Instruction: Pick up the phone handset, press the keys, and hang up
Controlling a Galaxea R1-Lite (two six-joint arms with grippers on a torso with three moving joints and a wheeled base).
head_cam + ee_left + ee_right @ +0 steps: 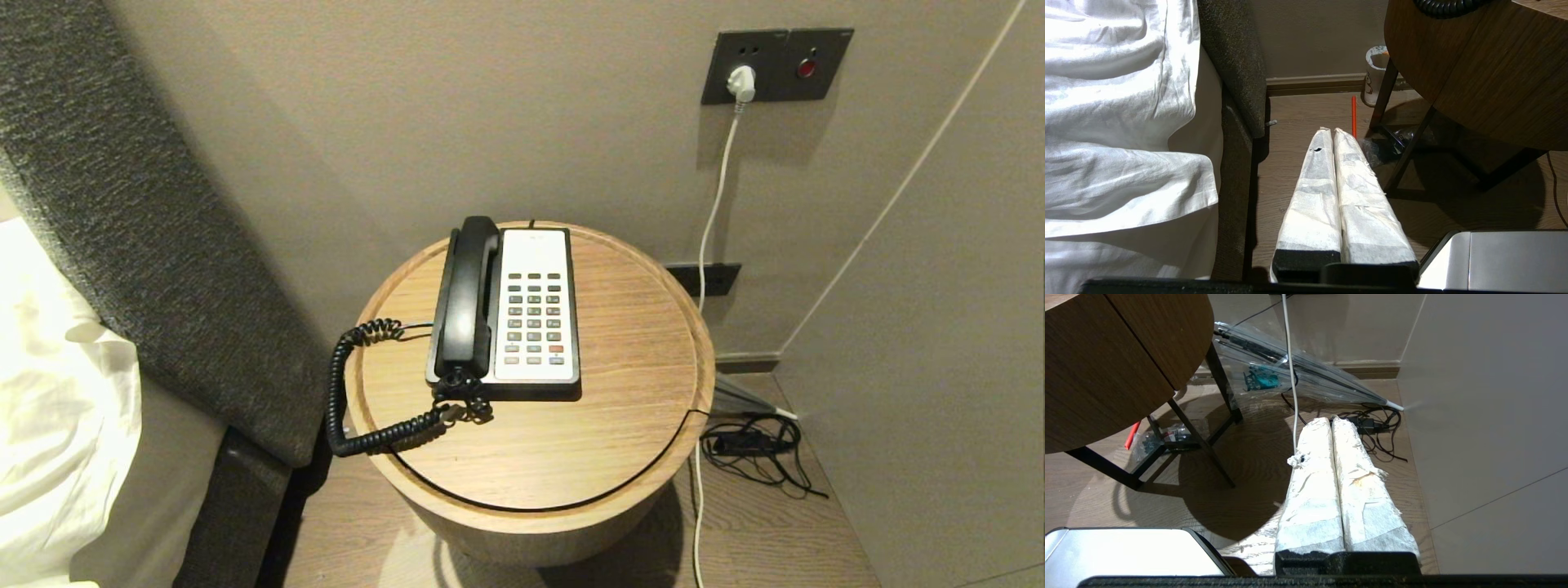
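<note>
A black handset (465,298) lies in the cradle on the left side of a white-faced phone base (535,306) with a grid of keys (534,318). The phone sits on a round wooden side table (620,392). A black coiled cord (359,408) loops off the table's left edge. Neither gripper shows in the head view. My left gripper (1331,131) is shut and empty, low beside the bed, below the table. My right gripper (1330,419) is shut and empty, low over the floor to the right of the table.
A bed with white sheets (57,425) and a dark padded headboard (163,245) stands to the left. A white cable (714,212) hangs from a wall socket (775,65). A clear umbrella (1298,375), black cables (1376,428) and a paper cup (1376,73) lie on the floor.
</note>
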